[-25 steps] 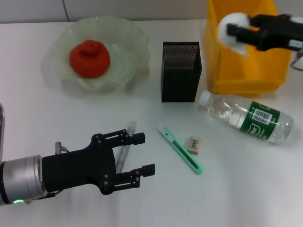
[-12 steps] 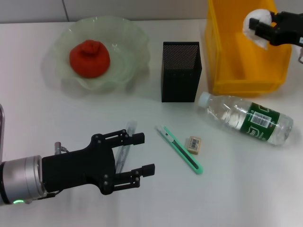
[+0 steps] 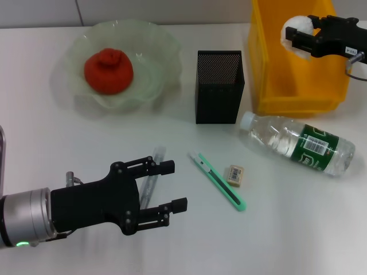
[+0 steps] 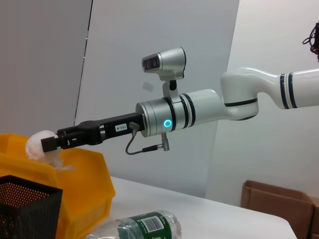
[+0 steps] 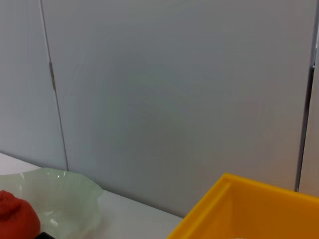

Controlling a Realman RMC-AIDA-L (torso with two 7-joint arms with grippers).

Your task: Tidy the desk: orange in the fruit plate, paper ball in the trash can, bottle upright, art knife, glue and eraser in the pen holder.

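Note:
My right gripper is shut on the white paper ball and holds it above the yellow trash can. From the left wrist view the same paper ball hangs over the trash can. The orange lies in the fruit plate. The bottle lies on its side. On the desk lie the art knife and the eraser. My left gripper stands open low over the desk, its palm partly covering the glue. The pen holder stands upright.
The pen holder sits between the fruit plate and the trash can, with the bottle's cap just to its right. The right wrist view shows the fruit plate, the orange and the trash can's rim before a grey wall.
My right gripper swung right with the paper ball, then came back a little to the left, staying over the trash can. The left arm has not moved.

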